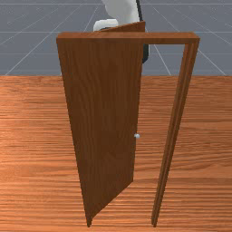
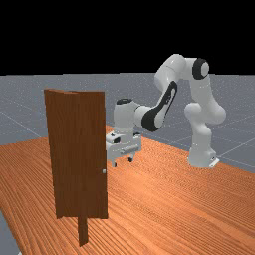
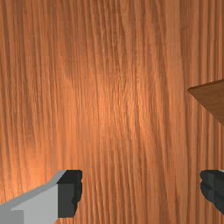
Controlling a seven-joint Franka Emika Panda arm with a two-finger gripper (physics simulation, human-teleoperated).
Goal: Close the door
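Front view, from its left: the door (image 1: 102, 113) stands upright and ajar, joined to the frame (image 1: 129, 39) along the front view's left side, its free edge swung back toward the arm (image 1: 122, 8). The small pale knob (image 1: 137, 136) sits at that free edge; between it and the frame's other post lies a gap, with the orange-brown table (image 1: 27, 136) visible through it. Part of the arm is seen past the top of the door.

Far view, from its left: the upright door comes first, with the knob near its edge on the far view's right. Next is the gripper (image 2: 123, 162), pointing down over the table close to that edge; whether it touches the door I cannot tell. The arm rises from it and bends down to its base (image 2: 201, 157).

Wrist view: the 2 fingers are wide apart, nothing clamped, table below them. 1 dark brown wooden corner (image 3: 212, 96) lies near 1 finger.
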